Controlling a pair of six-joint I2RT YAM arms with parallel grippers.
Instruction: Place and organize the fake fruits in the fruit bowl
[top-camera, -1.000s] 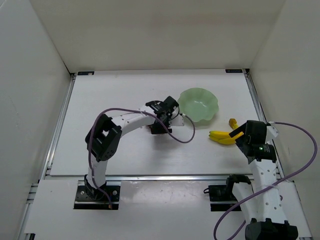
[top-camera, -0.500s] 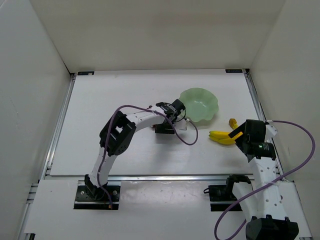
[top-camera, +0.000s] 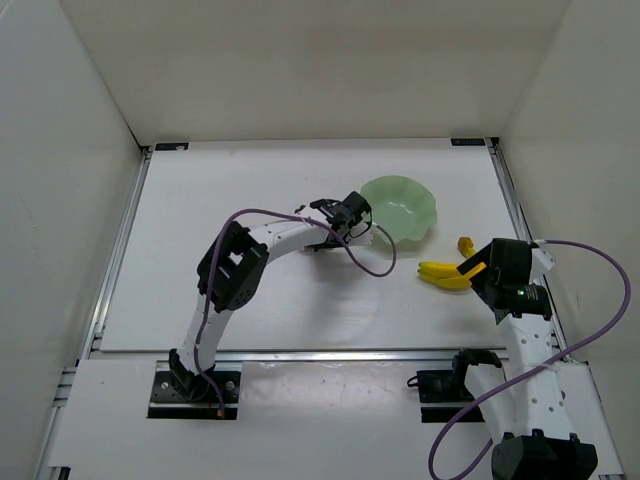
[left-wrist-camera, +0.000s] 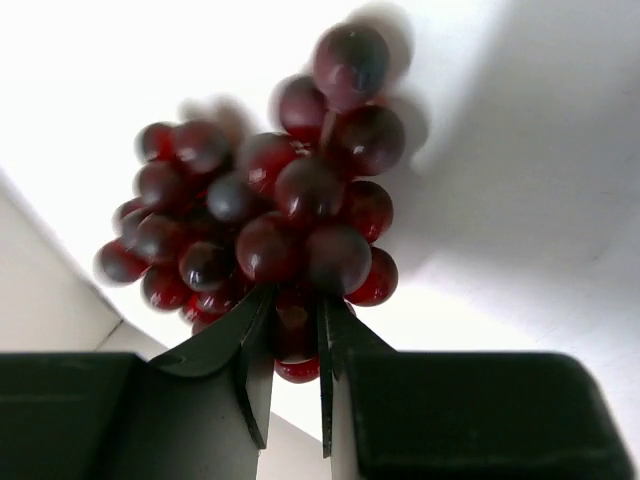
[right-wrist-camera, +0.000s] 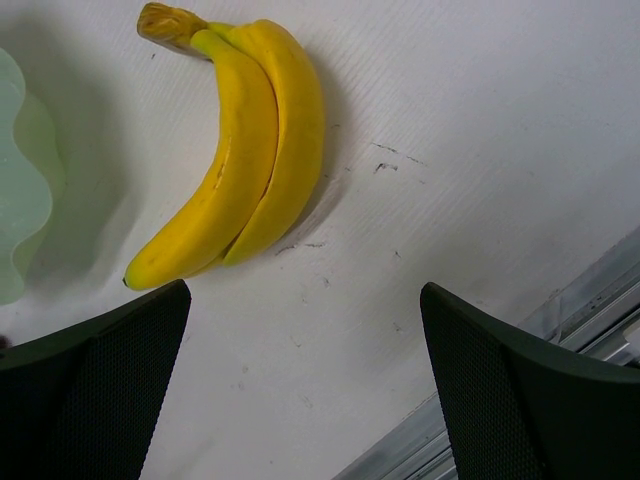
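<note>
2 arms work the white worktop (top-camera: 250, 300), and each fruit has one of your grippers beside it. Your left gripper (left-wrist-camera: 293, 300) is clamped on the grapes (left-wrist-camera: 270, 210): its dark fingers (left-wrist-camera: 215, 350) are drawn in to a narrow slit and pinch the lowest berries of the dark red-purple cluster, which fills the middle of the left wrist view. Seen from overhead, that gripper sits at the left rim of the fruit bowl (top-camera: 398, 208). The grapes are hidden under the wrist there, so you cannot tell whether they are over the rim or just outside it.

The pale green bowl, with its wavy rim, stands in the far right part of the worktop, short of the far right corner. The bananas (top-camera: 445, 275) lie flat near the right edge, on the near side of the bowl and apart from it, their brownish stem (right-wrist-camera: 165, 22) turned toward the far right corner. Your right gripper (right-wrist-camera: 305, 292) hangs just near of them with its jaws spread wide, gripping nothing. The tip of the bunch lies just beside 1 finger.
</note>
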